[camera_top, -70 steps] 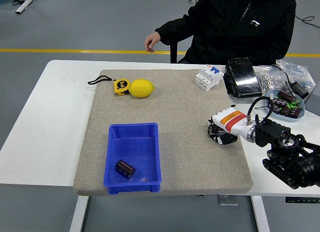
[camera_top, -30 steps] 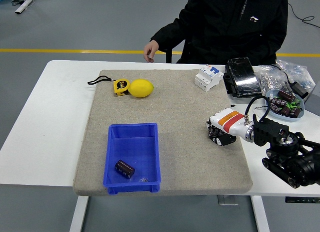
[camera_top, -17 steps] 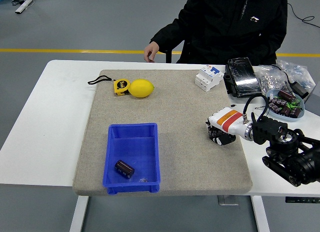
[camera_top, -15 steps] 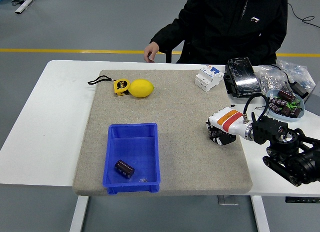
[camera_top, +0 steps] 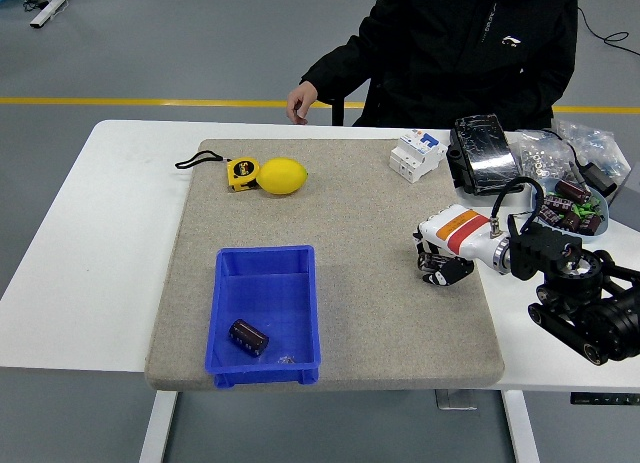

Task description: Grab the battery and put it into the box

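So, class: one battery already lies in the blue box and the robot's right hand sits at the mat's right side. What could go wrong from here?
1. The right hand has curled fingers that seem to hold nothing; a closing grasp could miss.
2. The other batteries sit heaped in a bowl beside loose bags; reaching there might knock them.
3. The blue box lies far to the left, so a carried battery could drop short of the battery already inside.

A single head view looks from high on the robot's side, forward and down over the desk [camera_top: 120, 243], its near edge toward the bottom, a person [camera_top: 465, 53] beyond its far edge.
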Controlling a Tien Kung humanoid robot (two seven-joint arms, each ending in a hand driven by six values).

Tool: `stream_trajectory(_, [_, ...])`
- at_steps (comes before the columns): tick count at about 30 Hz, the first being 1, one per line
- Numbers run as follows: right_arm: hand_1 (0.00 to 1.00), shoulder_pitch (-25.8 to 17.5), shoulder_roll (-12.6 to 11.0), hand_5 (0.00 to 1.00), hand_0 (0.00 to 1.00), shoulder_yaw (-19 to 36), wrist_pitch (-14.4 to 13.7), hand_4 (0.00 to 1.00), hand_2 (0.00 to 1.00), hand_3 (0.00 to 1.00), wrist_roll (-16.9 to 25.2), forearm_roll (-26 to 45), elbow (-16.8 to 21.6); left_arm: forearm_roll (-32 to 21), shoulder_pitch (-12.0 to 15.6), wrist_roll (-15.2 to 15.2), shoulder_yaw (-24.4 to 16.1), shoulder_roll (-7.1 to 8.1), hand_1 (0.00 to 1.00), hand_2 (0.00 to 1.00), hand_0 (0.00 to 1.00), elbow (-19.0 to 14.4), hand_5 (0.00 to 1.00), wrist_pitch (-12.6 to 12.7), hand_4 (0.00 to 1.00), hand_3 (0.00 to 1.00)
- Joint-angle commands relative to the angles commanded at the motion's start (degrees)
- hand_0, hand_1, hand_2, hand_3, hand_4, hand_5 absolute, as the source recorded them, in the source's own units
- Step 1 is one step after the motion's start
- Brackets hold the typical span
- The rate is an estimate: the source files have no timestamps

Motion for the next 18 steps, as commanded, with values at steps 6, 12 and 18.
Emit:
stream_trajectory(6, [0.242, -0.59, 0.07, 0.274, 0.027, -0.56, 0.96, 0.885, 0.388, 0.441, 0.21, 2.43, -0.69, -0.12, 0.03, 0.08, 0.01, 0.00, 0.765, 0.764, 0.779, -0.02, 0.599, 0.01, 0.676, 0.612])
stream_trajectory(12, [0.239, -1.51, 0.30, 0.277, 0.013, -0.24, 1.17, 0.884, 0.388, 0.438, 0.22, 3.01, -1.47, -0.37, 0.10, 0.07, 0.14, -0.15, 0.766, 0.764, 0.782, -0.05, 0.598, 0.06, 0.675, 0.612])
stream_trajectory(18, [0.215, -1.55, 0.40, 0.282, 0.006, 0.23, 0.60, 0.886, 0.338, 0.410, 0.39, 3.91, -1.10, -0.12, 0.20, 0.15, 0.06, -0.14, 0.768, 0.764, 0.785, -0.10, 0.598, -0.04, 0.674, 0.611])
